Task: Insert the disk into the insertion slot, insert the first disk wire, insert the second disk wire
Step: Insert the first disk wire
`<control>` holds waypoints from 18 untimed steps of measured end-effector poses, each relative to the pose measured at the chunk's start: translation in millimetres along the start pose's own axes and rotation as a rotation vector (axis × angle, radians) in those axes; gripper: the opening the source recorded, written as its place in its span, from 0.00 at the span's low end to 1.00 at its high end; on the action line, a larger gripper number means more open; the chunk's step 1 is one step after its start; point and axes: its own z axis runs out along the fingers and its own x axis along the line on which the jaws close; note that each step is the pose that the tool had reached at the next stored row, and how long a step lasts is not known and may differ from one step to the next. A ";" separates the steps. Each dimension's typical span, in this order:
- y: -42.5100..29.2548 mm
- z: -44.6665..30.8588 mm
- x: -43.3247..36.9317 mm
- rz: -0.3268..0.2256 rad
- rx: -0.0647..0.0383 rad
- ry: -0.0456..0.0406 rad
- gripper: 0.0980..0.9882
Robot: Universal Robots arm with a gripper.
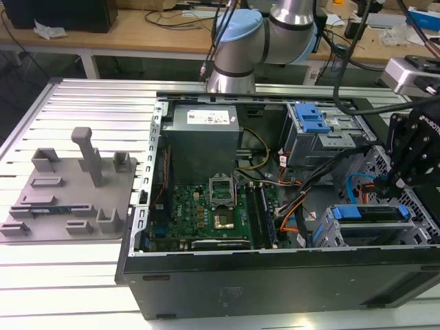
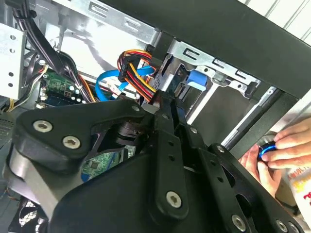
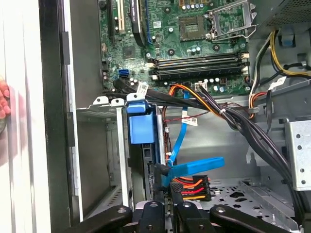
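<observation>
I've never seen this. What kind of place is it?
Probably a robotics lab or workshop: a silver-and-blue robot arm reaches over an open black computer case on a ribbed metal table, with a cluttered wooden bench behind.

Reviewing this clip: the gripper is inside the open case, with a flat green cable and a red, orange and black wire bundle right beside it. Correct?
Not quite. The flat cable is blue, not green, as the first wrist view shows. The rest stands: the gripper is inside the open case, the wire bundle beside it.

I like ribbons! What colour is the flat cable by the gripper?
The flat cable is bright blue, clearest in the first wrist view.
</observation>
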 end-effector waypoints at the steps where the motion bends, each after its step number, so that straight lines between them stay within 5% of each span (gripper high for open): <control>1: -0.6 0.5 6.2 -0.001 -0.002 -0.0215 0.07; 3: -1.2 1.0 12.7 -0.004 -0.004 -0.0510 0.07; 18: -0.9 1.4 13.1 0.018 0.007 -0.0580 0.07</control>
